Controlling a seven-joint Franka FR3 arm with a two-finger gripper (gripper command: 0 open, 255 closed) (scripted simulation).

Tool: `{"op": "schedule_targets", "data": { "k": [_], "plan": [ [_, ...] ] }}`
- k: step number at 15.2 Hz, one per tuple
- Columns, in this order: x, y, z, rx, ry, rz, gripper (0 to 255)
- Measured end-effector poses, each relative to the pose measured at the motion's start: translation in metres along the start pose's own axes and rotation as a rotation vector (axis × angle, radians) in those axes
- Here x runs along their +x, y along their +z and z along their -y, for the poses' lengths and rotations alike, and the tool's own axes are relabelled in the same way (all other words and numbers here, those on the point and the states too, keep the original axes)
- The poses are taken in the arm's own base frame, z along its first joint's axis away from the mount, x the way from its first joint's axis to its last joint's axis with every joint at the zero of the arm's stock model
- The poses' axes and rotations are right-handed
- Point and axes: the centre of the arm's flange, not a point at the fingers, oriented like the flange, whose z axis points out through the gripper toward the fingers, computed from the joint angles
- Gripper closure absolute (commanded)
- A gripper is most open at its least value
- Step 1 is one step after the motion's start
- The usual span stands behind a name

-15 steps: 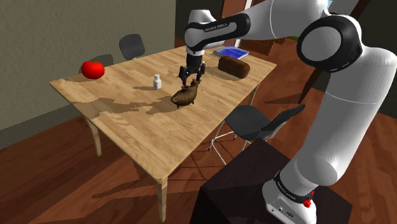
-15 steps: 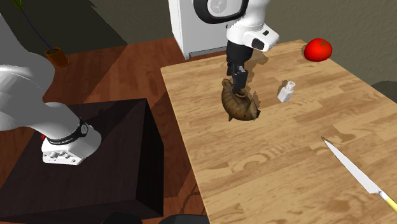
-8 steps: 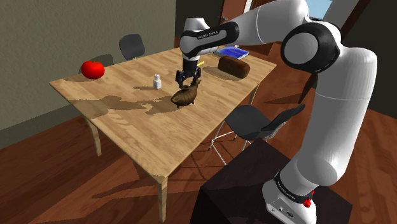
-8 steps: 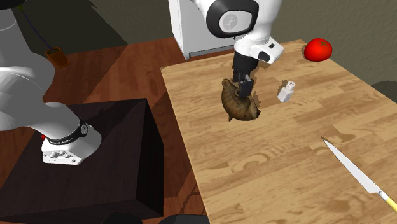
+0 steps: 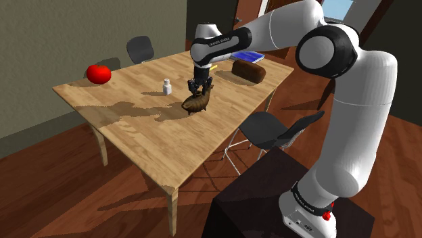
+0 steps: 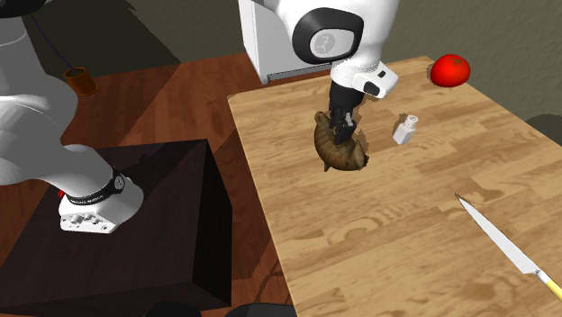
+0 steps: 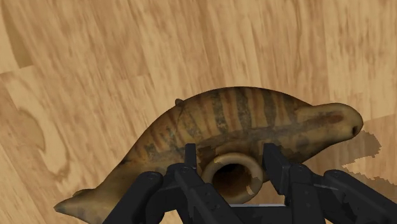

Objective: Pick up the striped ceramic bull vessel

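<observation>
The brown striped bull vessel (image 5: pixel 196 104) lies on the wooden table (image 5: pixel 142 135), near its middle. In the second exterior view the bull vessel (image 6: pixel 343 155) is close to the table edge that faces the stand. My black gripper (image 5: pixel 199 90) has come straight down onto it. In the wrist view the two fingers (image 7: pixel 188 167) press against either side of the round spout on the vessel's (image 7: pixel 245 118) back, so the gripper (image 7: pixel 230 154) is shut on the spout. The vessel rests on the table.
A small white shaker (image 5: pixel 167 86) stands just beyond the vessel, and a red tomato (image 5: pixel 98 72) sits at the far corner. A dark loaf (image 5: pixel 248 70) and a blue book (image 5: pixel 245 56) lie further along. A knife (image 6: pixel 504 248) lies apart. Chairs (image 5: pixel 274 128) flank the table.
The gripper has come down over the vessel and its fingers have closed on the spout. The vessel has not moved.
</observation>
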Motion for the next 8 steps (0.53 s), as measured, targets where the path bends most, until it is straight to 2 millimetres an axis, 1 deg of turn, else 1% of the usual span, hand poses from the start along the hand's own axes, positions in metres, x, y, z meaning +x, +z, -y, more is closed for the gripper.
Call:
{"op": "schedule_targets", "data": {
  "k": [6, 8],
  "plan": [
    [-0.0003, -0.0001, -0.0001, 0.0, 0.0, 0.0, 255],
    [-0.0003, -0.0063, 0.0001, 0.0, 0.0, 0.002, 255]
  ]
}}
